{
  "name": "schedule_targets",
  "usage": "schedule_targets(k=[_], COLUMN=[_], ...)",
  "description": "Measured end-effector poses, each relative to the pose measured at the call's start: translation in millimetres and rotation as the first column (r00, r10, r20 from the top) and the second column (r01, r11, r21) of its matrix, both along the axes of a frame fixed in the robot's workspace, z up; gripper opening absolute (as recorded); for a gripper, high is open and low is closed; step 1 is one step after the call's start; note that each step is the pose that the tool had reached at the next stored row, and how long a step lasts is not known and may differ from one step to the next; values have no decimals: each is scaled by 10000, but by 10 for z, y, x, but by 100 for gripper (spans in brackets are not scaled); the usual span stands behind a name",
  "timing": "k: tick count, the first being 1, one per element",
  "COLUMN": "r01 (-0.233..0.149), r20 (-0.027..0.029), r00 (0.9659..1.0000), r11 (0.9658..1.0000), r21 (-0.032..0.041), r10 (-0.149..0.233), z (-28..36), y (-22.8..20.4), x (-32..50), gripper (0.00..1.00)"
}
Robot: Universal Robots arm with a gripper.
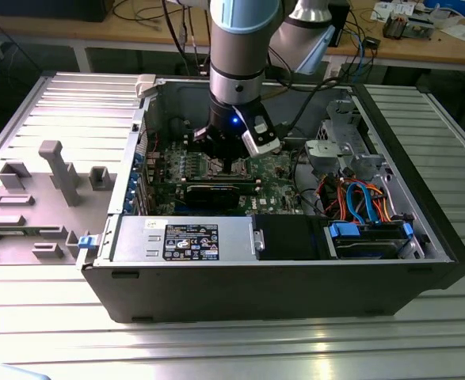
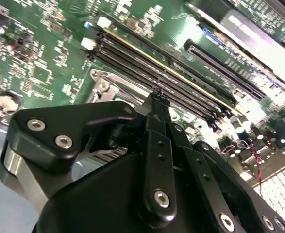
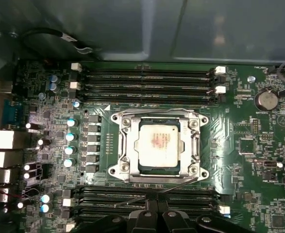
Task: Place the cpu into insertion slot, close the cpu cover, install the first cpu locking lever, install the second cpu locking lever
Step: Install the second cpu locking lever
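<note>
CPU [image 3: 157, 146] sits seated in the insertion slot [image 3: 158, 115], cpu cover [image 3: 125, 145] lying flat around it. Gripper [image 3: 156, 208] hangs just beside the socket over the memory slots [image 3: 147, 77], jaws together, gripping nothing. Graphics card [image 1: 212, 193] lies nearby.

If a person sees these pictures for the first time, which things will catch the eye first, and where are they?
The eye goes first to the open computer case on the metal table, with the robot arm reaching down into its middle. In the first wrist view, the cpu sits in the insertion slot on the green circuit board, with the cpu cover closed around it. The gripper hangs just above the board, beside the long memory slots.
</note>
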State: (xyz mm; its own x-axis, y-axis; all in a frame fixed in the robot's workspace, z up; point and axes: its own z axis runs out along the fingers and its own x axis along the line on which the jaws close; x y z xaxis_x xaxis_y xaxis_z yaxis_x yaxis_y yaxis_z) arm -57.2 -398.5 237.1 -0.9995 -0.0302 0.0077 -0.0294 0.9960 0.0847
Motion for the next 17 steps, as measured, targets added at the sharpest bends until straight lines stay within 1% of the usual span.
schedule_targets(k=[1,2,4,6,9,10,11,13,14,17], r01=[0,0,-3,-33,-133,-141,-147,-154,-156,-156], r20=[-58,-84,-85,-83,-84,-84,-83,-81,-80,-79], r00=[10000,10000,10000,10000,9999,9999,9999,9998,9998,9998], r11=[10000,10000,10000,10000,9999,9998,9997,9995,9993,9989], r21=[7,12,23,56,106,138,203,282,333,441], r10=[0,1,3,34,134,142,148,156,159,160], z=[-16,-39,-59,-83,-116,-125,-136,-149,-156,-172], y=[-7,-9,-10,-14,-35,-40,-43,-45,-46,-46], x=[-53,-118,-148,-185,-213,-215,-216,-216,-217,-228], gripper=[11,11,11,11,11,11,11,11,11,11])
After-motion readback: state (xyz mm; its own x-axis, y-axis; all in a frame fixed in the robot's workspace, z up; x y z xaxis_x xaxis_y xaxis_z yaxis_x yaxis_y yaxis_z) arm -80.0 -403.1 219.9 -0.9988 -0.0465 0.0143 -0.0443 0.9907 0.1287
